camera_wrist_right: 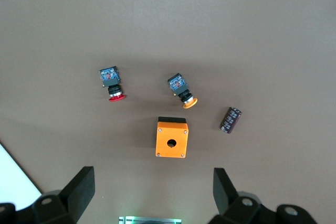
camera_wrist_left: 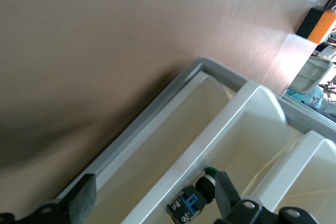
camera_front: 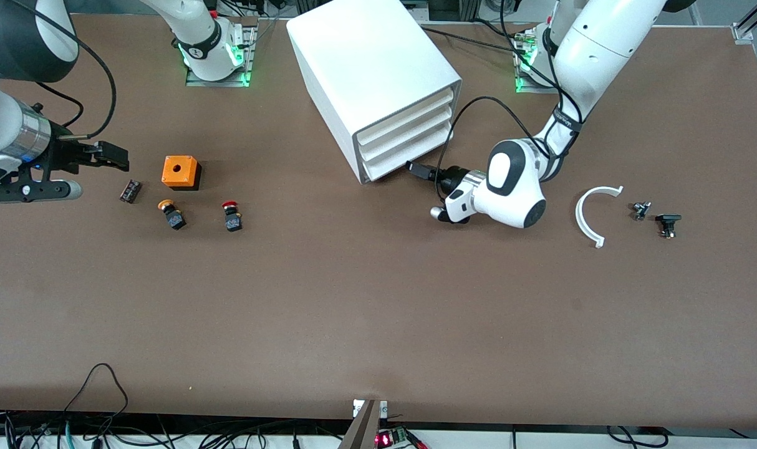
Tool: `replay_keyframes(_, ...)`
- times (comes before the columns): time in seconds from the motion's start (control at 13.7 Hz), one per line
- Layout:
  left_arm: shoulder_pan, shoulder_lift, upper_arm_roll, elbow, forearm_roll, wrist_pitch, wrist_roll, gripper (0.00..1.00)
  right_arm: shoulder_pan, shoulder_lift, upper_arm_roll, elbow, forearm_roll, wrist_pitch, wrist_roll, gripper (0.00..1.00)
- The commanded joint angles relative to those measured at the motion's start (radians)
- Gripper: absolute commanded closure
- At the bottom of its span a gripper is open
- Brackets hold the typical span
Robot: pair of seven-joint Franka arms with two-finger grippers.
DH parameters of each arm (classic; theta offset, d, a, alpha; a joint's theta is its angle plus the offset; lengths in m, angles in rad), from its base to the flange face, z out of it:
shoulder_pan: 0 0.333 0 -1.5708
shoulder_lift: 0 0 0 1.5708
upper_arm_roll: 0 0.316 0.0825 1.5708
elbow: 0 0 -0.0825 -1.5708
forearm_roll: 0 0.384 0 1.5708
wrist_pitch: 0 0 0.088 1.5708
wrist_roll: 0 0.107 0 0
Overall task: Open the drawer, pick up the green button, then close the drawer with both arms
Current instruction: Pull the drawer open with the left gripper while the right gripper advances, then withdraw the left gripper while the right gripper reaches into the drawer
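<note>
The white cabinet (camera_front: 366, 68) stands at the table's back middle. Its lowest drawer (camera_front: 403, 161) looks pushed in. My left gripper (camera_front: 414, 168) is low at that drawer's front, open and holding nothing. In the left wrist view its fingers (camera_wrist_left: 81, 200) straddle the white drawer front (camera_wrist_left: 157, 145). The green-capped button (camera_wrist_left: 202, 192) lies just inside a white lip, close to one finger; I cannot tell which drawer holds it. My right gripper (camera_front: 120, 159) is open and empty, up over the right arm's end of the table, and also shows in the right wrist view (camera_wrist_right: 152, 184).
Under the right gripper lie an orange box (camera_front: 181, 172), a small black part (camera_front: 130, 191), an orange-capped button (camera_front: 171, 214) and a red-capped button (camera_front: 232, 216). Toward the left arm's end lie a white curved piece (camera_front: 590, 215) and two small black parts (camera_front: 641, 209).
</note>
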Motion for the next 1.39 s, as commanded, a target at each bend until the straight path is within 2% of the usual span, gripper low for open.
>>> replay_keyframes(0.0, 0.001, -0.025, -0.012, -0.059, -0.049, 0.010, 0.026, 0.10, 0.036, 0.016, -0.003, 0.009, 0.011, -0.006, 0.005, 0.00)
replay_keyframes(0.29, -0.012, -0.025, -0.029, -0.090, -0.047, 0.010, 0.028, 0.45, 0.056, 0.033, -0.003, 0.009, 0.011, 0.000, 0.007, 0.00)
replay_keyframes(0.36, -0.012, -0.025, -0.029, -0.095, -0.049, 0.010, 0.028, 0.65, 0.064, 0.033, -0.003, 0.009, 0.012, 0.000, 0.007, 0.00)
replay_keyframes(0.44, -0.012, -0.025, -0.029, -0.096, -0.047, 0.010, 0.032, 0.93, 0.073, 0.033, -0.003, 0.009, 0.012, -0.003, 0.007, 0.00)
replay_keyframes(0.51, -0.012, -0.024, -0.031, -0.096, -0.049, 0.010, 0.067, 1.00, 0.082, 0.033, -0.003, 0.009, 0.012, -0.003, 0.007, 0.00)
replay_keyframes(0.8, 0.001, -0.028, -0.015, -0.095, -0.049, 0.011, 0.078, 1.00, 0.142, 0.045, -0.003, 0.009, 0.012, -0.006, 0.010, 0.00)
replay_keyframes(1.02, 0.038, -0.036, 0.086, -0.053, -0.038, 0.080, 0.084, 1.00, 0.176, 0.048, -0.003, 0.009, 0.011, 0.001, 0.048, 0.00)
replay_keyframes(1.17, 0.058, -0.039, 0.111, -0.026, -0.032, 0.163, 0.086, 1.00, 0.199, 0.062, -0.003, 0.010, 0.012, 0.012, 0.048, 0.00)
replay_keyframes(1.24, 0.061, -0.042, 0.111, -0.012, -0.035, 0.175, 0.075, 0.46, 0.212, 0.065, -0.003, 0.010, 0.012, 0.030, 0.048, 0.00)
replay_keyframes(1.31, 0.063, -0.059, 0.111, -0.012, -0.035, 0.174, 0.083, 0.01, 0.229, 0.073, -0.003, 0.010, 0.012, 0.055, 0.050, 0.00)
